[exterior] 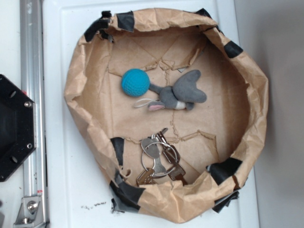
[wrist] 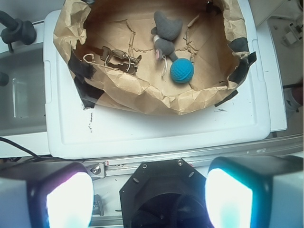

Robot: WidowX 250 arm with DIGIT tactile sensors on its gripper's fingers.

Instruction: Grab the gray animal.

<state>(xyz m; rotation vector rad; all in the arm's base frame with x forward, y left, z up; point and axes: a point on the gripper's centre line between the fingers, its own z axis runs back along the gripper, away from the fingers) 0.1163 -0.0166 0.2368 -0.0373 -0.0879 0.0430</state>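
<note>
The gray animal (exterior: 182,92) lies in the middle of a brown paper basket (exterior: 247,71), its big flat ears to the right and its thin tail toward a teal crocheted ball (exterior: 136,82) just left of it. In the wrist view the gray animal (wrist: 166,33) lies at the top centre, the ball (wrist: 182,71) below it. My gripper (wrist: 149,194) is open and empty, its two glowing pads (wrist: 71,199) wide apart at the bottom of the wrist view, high above the robot base and far back from the basket. The gripper does not show in the exterior view.
A metal key bunch (exterior: 159,159) lies in the basket's near part, also in the wrist view (wrist: 118,59). The basket stands on a white lid (wrist: 156,128). A black octagonal base (exterior: 12,128) and an aluminium rail (exterior: 31,71) are at the left.
</note>
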